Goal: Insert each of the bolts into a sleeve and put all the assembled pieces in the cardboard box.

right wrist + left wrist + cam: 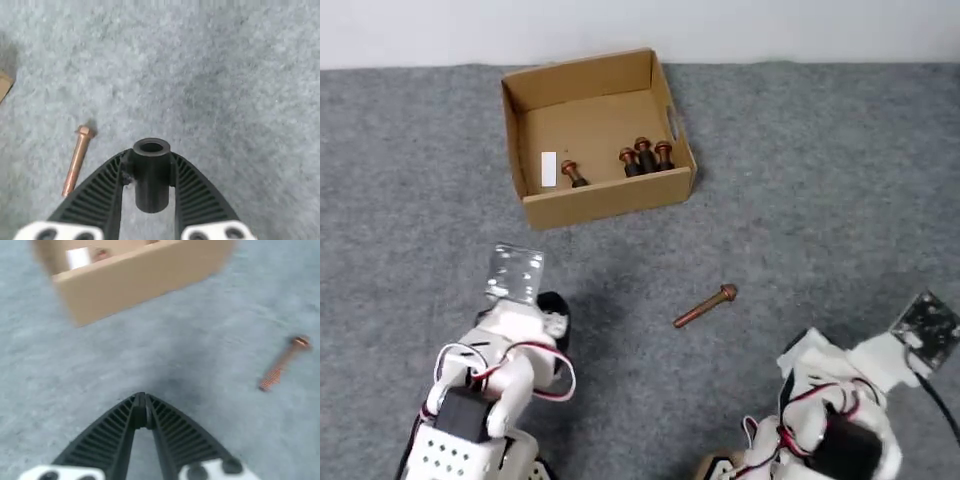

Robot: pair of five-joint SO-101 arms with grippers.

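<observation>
Right claw [150, 159] clamped on black sleeve [151, 187], bore end up. Left claw [141, 401] closed, empty. Loose bolt [705, 306] flat on carpet [840, 180], arm side of cardboard box [610, 200], off its right front corner. Long axis diagonal to box front, head end nearer box. Bolt near right claw, alongside it; farther from left claw. Judgement: left claw fetches bolt, right being occupied.

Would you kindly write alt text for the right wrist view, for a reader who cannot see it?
The right hand is shut on a black sleeve whose open end shows. A copper-coloured bolt lies apart from it on the grey carpet, with a corner of the cardboard box at the edge.
</observation>
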